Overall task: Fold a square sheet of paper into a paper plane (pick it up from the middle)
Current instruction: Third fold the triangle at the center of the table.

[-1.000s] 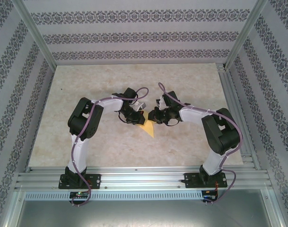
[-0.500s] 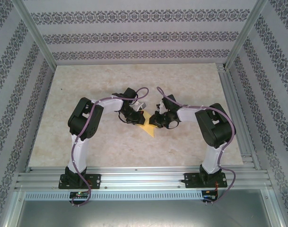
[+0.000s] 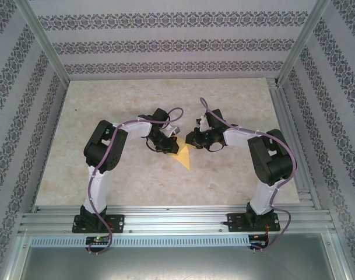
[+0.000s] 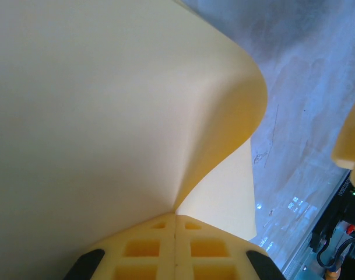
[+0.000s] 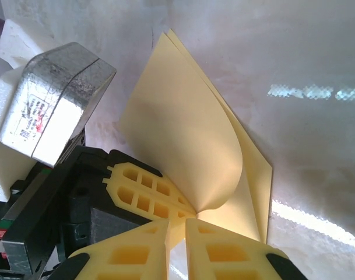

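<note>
White-and-black arms (image 3: 98,192) — purple cables (image 3: 88,182), yellow lattice end effector fingers (image 5: 136,256).

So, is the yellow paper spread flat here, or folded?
Folded: the paper is doubled over in layers, one flap curling up, with the left gripper shut on its folded corner.

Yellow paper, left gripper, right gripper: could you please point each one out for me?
yellow paper (image 3: 183,157), top external view, middle of the visible sheet.
left gripper (image 4: 175,217), left wrist view, closed fingertips clamping the paper.
right gripper (image 5: 177,223), right wrist view, midway between its fingertips.
</note>
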Tool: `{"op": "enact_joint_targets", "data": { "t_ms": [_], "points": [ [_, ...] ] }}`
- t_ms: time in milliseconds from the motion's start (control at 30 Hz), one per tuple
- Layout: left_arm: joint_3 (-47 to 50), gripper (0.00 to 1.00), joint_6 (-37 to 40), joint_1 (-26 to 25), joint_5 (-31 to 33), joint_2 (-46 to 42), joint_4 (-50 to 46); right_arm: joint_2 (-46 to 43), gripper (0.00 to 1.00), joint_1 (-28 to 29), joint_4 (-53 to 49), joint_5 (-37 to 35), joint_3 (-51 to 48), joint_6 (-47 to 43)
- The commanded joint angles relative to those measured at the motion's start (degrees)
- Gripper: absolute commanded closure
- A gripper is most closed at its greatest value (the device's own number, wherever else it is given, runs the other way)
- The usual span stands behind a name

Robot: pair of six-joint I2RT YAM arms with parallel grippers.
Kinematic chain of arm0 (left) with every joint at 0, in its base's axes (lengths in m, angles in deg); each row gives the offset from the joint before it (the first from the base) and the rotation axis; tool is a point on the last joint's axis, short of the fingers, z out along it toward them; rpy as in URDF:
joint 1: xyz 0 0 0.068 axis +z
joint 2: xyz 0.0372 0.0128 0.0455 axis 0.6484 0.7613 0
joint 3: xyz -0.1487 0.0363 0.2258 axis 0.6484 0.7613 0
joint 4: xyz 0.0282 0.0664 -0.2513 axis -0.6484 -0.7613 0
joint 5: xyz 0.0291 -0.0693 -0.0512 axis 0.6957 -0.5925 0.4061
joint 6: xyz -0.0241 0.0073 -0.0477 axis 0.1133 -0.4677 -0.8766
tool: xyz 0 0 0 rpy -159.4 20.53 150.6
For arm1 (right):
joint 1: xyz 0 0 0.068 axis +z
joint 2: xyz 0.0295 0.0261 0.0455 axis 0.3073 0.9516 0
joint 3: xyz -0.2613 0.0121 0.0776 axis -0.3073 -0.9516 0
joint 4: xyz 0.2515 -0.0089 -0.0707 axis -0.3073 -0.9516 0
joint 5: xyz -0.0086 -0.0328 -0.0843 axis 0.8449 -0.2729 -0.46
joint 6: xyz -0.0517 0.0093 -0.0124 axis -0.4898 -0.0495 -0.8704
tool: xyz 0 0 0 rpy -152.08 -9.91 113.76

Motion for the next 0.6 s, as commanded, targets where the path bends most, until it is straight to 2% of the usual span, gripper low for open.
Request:
{"op": "enact_joint_targets", "data": {
  "t_ms": [0, 133, 333, 567],
  "points": [
    [0.5, 0.98, 1.6, 0.1, 4.9, 3.7, -1.9, 2.9, 0.85, -0.2, 2.0, 1.9, 1.1, 0.5],
    [0.6, 0.98, 1.7, 0.1, 4.9, 3.7, -1.9, 5.2, 0.85, -0.2, 1.7, 1.0, 1.2, -0.1],
    [1.1, 0.98, 1.8, 0.1, 5.0, 3.8, -1.8, 7.7, 0.85, -0.4, -3.9, -4.5, 2.0, -3.1],
    [1.1, 0.99, 1.8, 0.1, 5.0, 3.7, -1.9, 2.4, 0.85, -0.7, -3.6, -1.1, 3.6, -2.2]
  ]
}}
